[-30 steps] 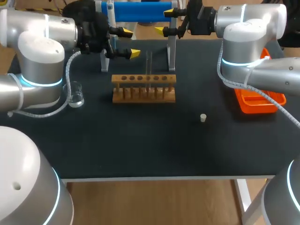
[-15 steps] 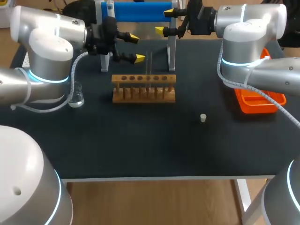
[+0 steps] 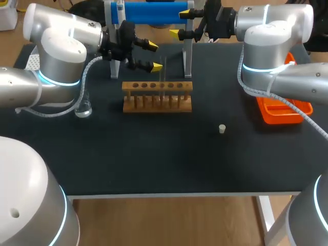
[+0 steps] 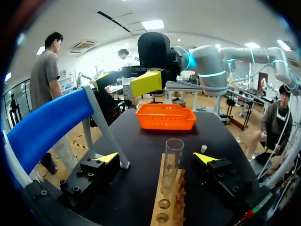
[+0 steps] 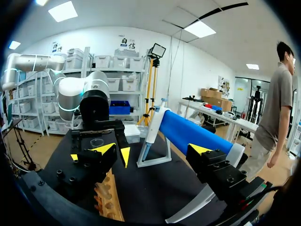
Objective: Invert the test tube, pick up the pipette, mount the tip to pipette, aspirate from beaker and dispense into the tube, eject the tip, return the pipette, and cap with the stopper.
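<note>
At the rack, upper middle of the frame: the test tube stands upright in the wooden rack, with our left tool level with its upper part.
Left arm: the left tool has its fingers apart; in the left wrist view the tube rises between the two yellow tips and touches neither.
Right arm: our right tool is at the top of the frame, beside the right post of the blue stand, with its fingers apart and nothing between them.
Stand: the pipette hangs at the stand's left end, top of the frame, not picked up.
Left of the frame: the beaker sits on the tabletop just below our left arm; we cannot tell how full it is.
Right of centre: the stopper lies alone on the tabletop, well apart from the rack.
Right edge: the orange tray lies partly under our right arm; we cannot see what it holds.
Done: nothing that we can see; every item looks to be at its starting place.
In hand: by our judgement the first step, taking hold of the tube to invert it; the left tool has yet to close.
Left: inverting the tube, lifting the pipette, mounting a tip, drawing from the beaker, dispensing, ejecting, returning the pipette, and capping.
</note>
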Motion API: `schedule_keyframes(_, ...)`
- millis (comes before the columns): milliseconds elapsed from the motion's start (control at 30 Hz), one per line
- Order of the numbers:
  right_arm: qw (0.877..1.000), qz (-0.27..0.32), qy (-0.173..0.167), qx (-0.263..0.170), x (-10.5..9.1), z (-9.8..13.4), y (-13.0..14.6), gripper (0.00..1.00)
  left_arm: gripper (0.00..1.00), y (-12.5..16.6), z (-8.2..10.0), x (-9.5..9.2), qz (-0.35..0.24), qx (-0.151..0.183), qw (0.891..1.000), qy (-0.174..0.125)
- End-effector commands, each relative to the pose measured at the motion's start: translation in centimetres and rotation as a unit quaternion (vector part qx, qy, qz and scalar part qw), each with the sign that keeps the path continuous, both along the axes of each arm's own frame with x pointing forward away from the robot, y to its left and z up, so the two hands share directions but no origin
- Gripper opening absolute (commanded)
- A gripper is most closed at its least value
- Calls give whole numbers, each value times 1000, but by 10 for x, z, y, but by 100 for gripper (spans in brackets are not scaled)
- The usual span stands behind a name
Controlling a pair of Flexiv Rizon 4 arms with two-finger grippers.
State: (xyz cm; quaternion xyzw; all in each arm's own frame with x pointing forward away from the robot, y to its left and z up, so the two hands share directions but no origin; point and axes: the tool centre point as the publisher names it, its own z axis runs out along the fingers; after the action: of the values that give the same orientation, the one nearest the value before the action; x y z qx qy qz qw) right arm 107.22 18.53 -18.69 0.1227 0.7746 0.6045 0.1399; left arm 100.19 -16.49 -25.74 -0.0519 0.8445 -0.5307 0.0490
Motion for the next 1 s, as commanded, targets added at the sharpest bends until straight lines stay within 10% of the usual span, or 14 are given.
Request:
schedule_keyframes(33, 1000, 0, 0, 1, 1, -1, 0, 100, 100, -7, -6, 4, -5, 4, 1000, 1)
schedule_keyframes(1000, 1000, 0, 0, 1, 1, -1, 0, 100, 100, -25, -34, -7, 23, 67, 997, 8)
